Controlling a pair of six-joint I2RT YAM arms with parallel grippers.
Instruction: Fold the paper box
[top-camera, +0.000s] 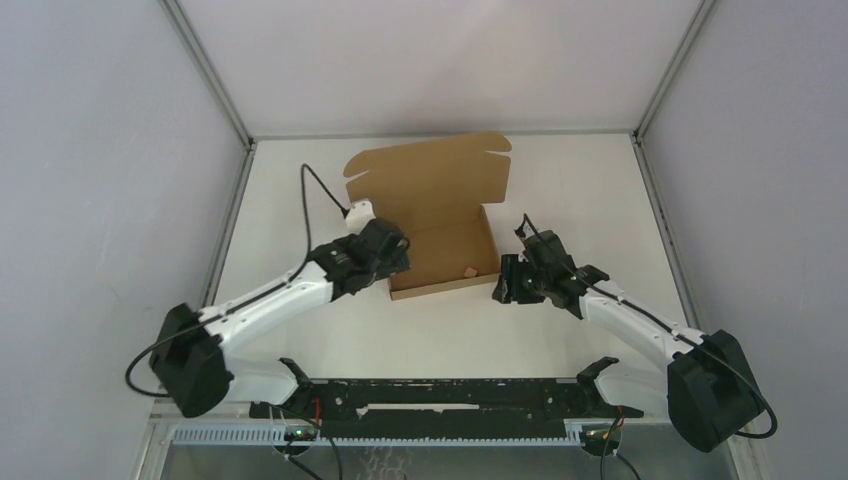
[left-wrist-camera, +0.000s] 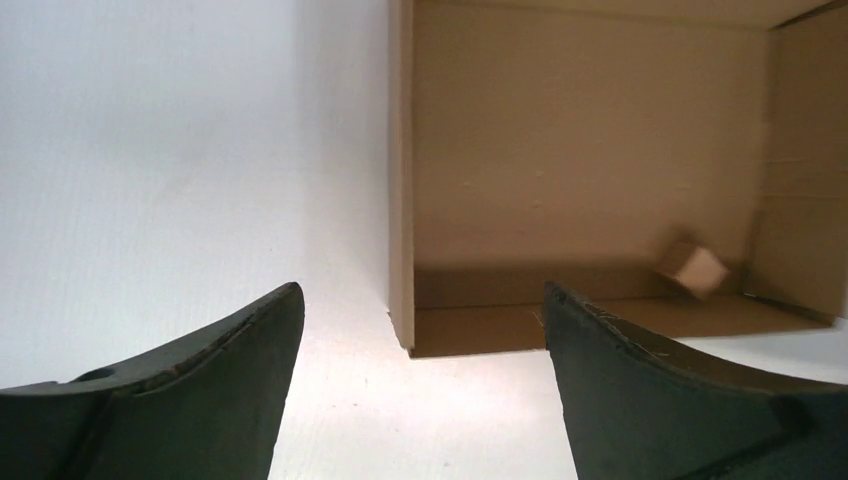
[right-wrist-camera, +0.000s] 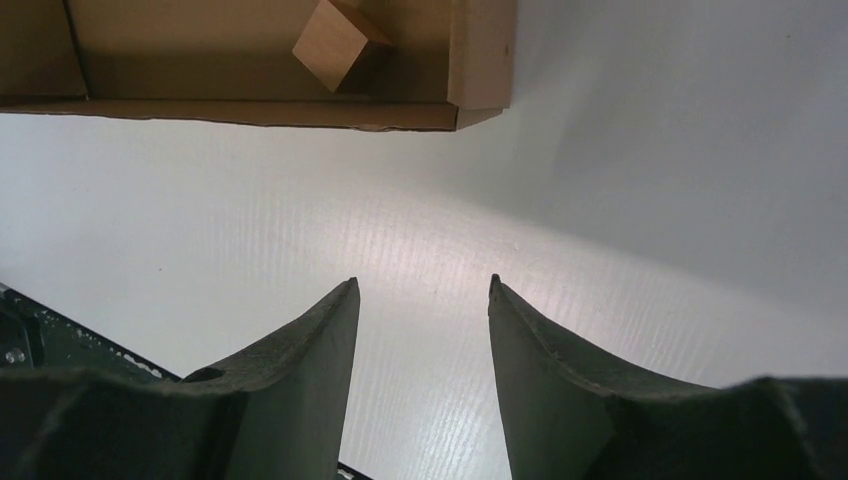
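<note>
One white table (top-camera: 600, 200) carries everything, and the one paper box (top-camera: 440, 225) sits at its middle, toward the far side. The box is plain brown cardboard. Its tray walls are raised, and the lid panel with its tabs is open beyond the far wall.

Two arms reach toward the box from the near edge. The left arm (top-camera: 270, 300) comes to the near-left corner and the right arm (top-camera: 640, 325) to the near-right corner.

There are two grippers. The left gripper (left-wrist-camera: 420, 300) is spread wide and grips nothing; in its wrist view the box's near-left corner shows between its fingers (left-wrist-camera: 230, 350). The right gripper (right-wrist-camera: 422, 290) is parted by a narrow gap and grips nothing. It hangs over bare table just beside the box's near-right corner, not touching it.

One small wooden block (right-wrist-camera: 340, 42) lies inside the box, by the near wall toward the right corner.
</note>
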